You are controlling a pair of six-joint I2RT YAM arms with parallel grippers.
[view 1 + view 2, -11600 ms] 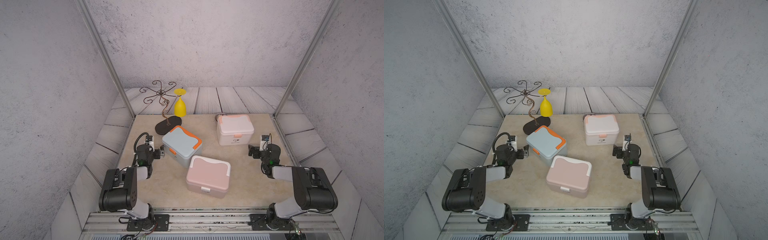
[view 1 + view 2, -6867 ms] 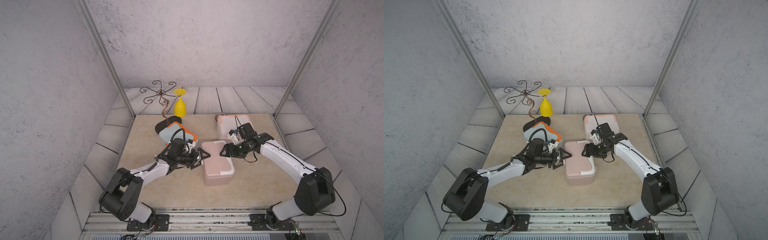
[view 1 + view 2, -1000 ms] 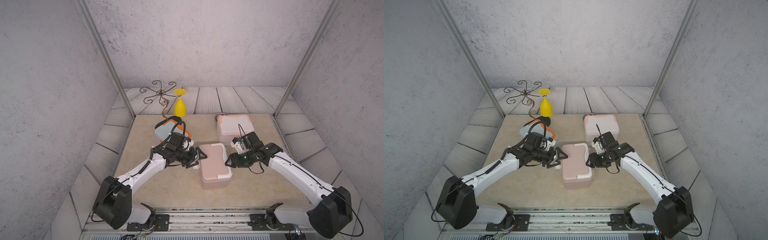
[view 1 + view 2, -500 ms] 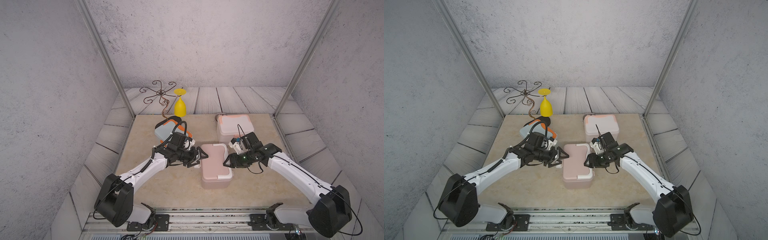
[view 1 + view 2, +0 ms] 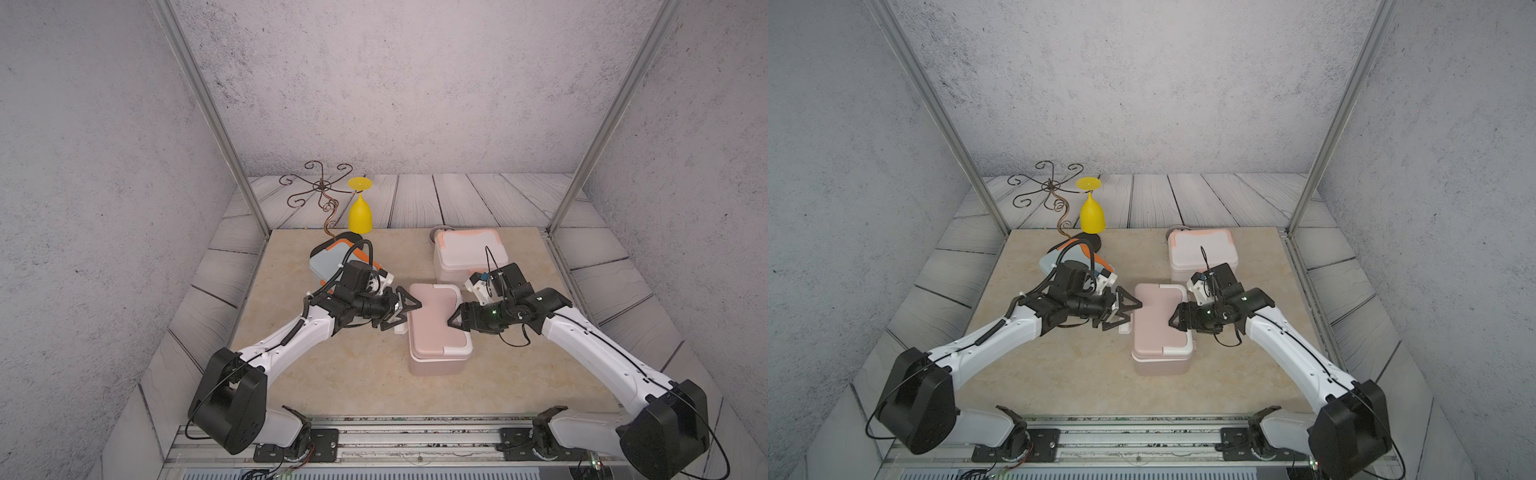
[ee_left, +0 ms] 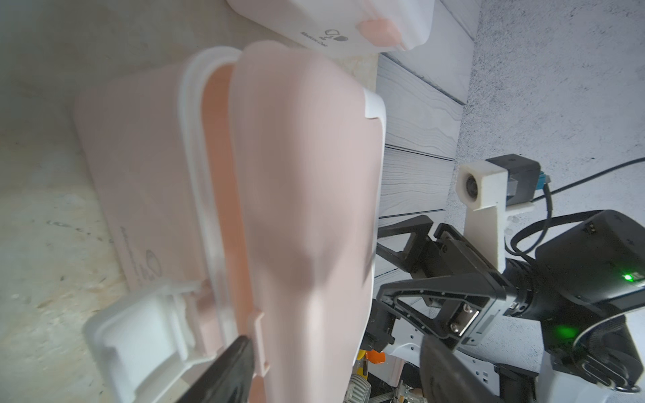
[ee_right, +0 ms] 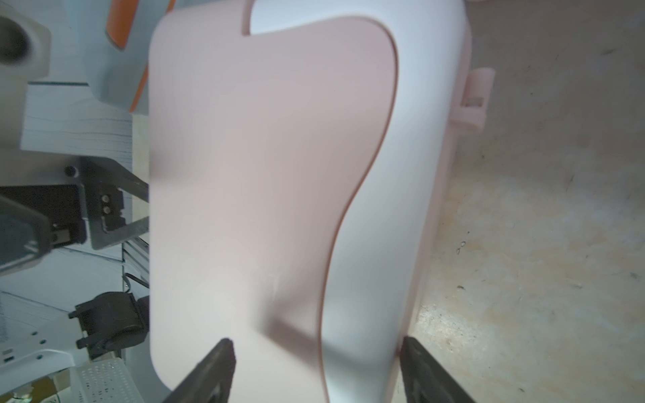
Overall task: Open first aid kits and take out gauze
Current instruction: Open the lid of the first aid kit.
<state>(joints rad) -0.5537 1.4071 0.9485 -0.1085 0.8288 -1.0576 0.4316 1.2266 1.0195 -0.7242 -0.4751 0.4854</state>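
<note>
Pink first aid kit [image 5: 434, 332] at mid-desk [image 5: 332, 374], long sides running front to back, lid slightly raised along the latch side. White latch [image 6: 146, 331] swung out and hanging loose on the side toward the left arm.

Left end effector [image 5: 404, 316] right at that side, fingers spread wide. One finger over the lid's rim, one low beside the latch, clamped on nothing.

Right end effector [image 5: 454, 323] at the opposite long side, fingers likewise apart. Straddling the lid's white-trimmed edge, one finger above the lid, one down by the wall. Contact there too blurred to call.

Bare desk from the pink kit forward to the front rail [image 5: 395, 432]. Broad bare stretches on both flanks under the two forearms. Only a narrow gap between the pink kit and the white kit with peach trim [image 5: 467, 249], set toward the back right with lid shut.

Small grey bowl [image 5: 439, 230] peeking out just behind that white kit. Grey-blue kit with orange trim [image 5: 328, 262] near the back left, partly hidden by the left wrist.

Back-left edge crowded: upside-down yellow goblet [image 5: 360, 212] and curled wire stand [image 5: 322, 189] just behind the grey-blue kit. Metal frame posts [image 5: 598, 120] rising at the back corners.

Contents of all three kits hidden under their lids.
</note>
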